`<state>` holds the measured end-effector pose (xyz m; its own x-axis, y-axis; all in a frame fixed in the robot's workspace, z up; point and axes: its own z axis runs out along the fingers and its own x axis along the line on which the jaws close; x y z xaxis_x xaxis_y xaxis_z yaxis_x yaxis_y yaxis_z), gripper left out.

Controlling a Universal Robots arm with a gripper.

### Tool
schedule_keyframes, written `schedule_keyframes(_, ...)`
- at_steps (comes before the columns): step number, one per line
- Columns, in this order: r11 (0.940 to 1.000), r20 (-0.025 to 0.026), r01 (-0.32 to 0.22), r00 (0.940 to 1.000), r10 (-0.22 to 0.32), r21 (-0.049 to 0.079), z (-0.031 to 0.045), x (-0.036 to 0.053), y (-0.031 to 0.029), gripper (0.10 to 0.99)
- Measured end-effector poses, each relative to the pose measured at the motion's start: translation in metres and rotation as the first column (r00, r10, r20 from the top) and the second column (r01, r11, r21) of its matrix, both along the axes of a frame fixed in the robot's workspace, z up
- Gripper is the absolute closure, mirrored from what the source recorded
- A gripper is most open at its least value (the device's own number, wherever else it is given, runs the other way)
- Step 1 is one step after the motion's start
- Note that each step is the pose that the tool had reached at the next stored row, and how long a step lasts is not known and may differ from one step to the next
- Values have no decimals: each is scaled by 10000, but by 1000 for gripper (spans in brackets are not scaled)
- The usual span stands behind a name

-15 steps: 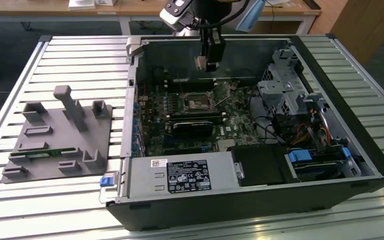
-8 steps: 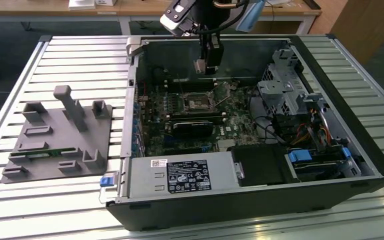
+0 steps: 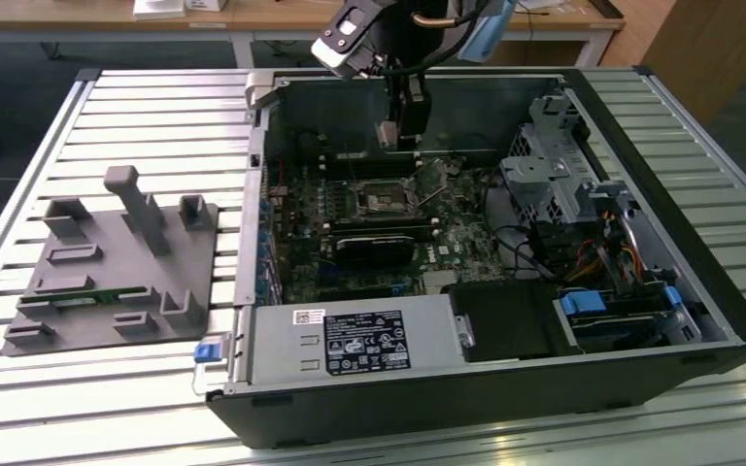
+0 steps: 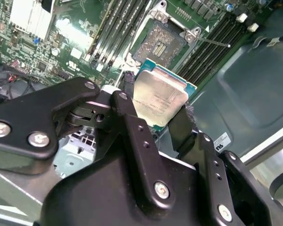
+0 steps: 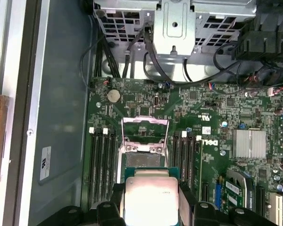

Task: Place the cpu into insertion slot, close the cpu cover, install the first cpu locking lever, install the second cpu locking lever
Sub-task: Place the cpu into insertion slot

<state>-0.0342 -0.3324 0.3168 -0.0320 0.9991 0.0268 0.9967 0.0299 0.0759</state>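
The black end effector [image 4: 156, 106] is gripping the flat, square, silver-topped cpu [image 4: 162, 94] above the square, silver-rimmed insertion slot [image 4: 161, 43] on the dark green motherboard [image 4: 61, 28]; the thin silvery cpu cover [image 5: 145, 128] is standing raised.

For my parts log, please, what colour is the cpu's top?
The cpu top is pale silver-grey, best in the second wrist view.

The pincer [image 4: 158, 104] points down, clamped on the cpu [image 4: 161, 94].
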Motion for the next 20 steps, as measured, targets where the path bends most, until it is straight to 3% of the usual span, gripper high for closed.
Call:
schedule_keyframes(5,9999,4,1,10000,-1,-136,-55,0,1,545)
schedule_keyframes(7,9999,69,2,10000,-1,-152,-72,-4,1,545)
schedule_keyframes(9,9999,84,2,10000,-1,-153,-106,-7,1,545)
schedule_keyframes(20,9999,86,43,10000,-42,-152,-306,-17,46,545)
